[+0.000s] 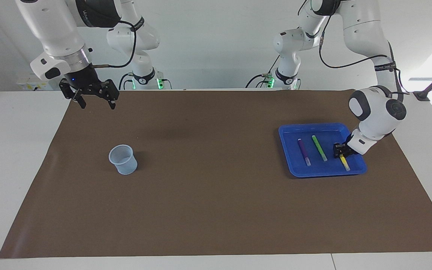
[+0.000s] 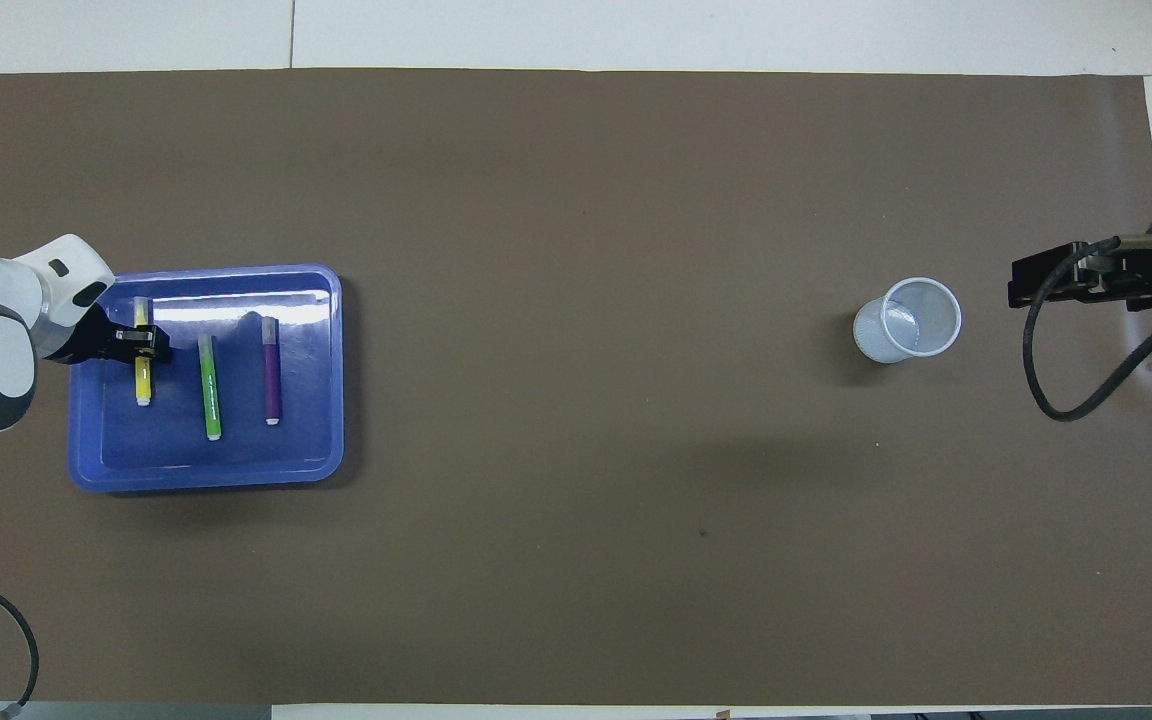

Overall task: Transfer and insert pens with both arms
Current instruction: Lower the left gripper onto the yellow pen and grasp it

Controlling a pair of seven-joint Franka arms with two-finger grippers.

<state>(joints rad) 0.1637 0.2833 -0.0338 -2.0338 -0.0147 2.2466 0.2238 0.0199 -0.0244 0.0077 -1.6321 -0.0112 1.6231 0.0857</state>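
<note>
Three pens lie side by side in a blue tray (image 1: 285, 139) (image 2: 236, 472) toward the left arm's end of the table: the purple pen (image 1: 303, 150) (image 2: 272, 372), the green pen (image 1: 319, 148) (image 2: 209, 392) and the yellow pen (image 1: 345, 164) (image 2: 143, 386). My left gripper (image 1: 340, 151) (image 2: 143, 343) is down in the tray, its fingers closing across the yellow pen's middle, and the pen still rests on the tray floor. My right gripper (image 1: 98, 105) (image 2: 1021, 285) hangs open and holds nothing, over the mat's edge at the right arm's end.
A clear plastic cup (image 1: 123, 159) (image 2: 906, 320) stands upright on the brown mat (image 1: 216, 195) toward the right arm's end. My own two white arms with green-lit bases (image 1: 144, 78) stand along the robots' edge of the table.
</note>
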